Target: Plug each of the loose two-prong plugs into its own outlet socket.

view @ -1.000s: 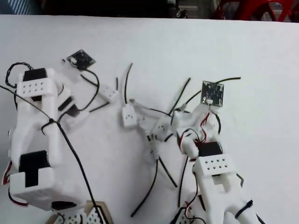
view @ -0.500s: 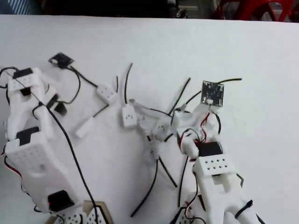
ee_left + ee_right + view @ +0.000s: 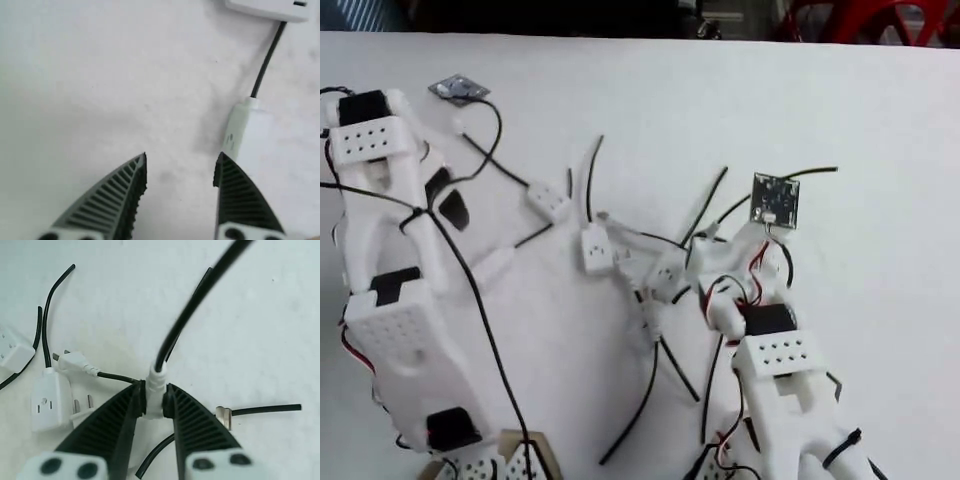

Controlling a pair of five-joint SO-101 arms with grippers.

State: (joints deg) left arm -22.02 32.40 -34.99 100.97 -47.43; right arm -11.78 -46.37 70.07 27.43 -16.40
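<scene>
In the left wrist view my left gripper is open just above the table. A white socket lies beside one finger, outside the jaws, and its black cord runs to another white socket. In the high view that socket lies left of two other white sockets. My right gripper is shut on a white plug whose black cord rises away. Beyond it lie a white socket and two loose plugs.
Black cords criss-cross the middle of the table. A small circuit board sits beyond the right arm and another at the far left. A block with white parts stands at the near edge. Bare tabletop lies to the far right.
The left arm has swung back to the far left, and the white socket under it now lies uncovered. The right arm has stayed put, still shut on its plug.
</scene>
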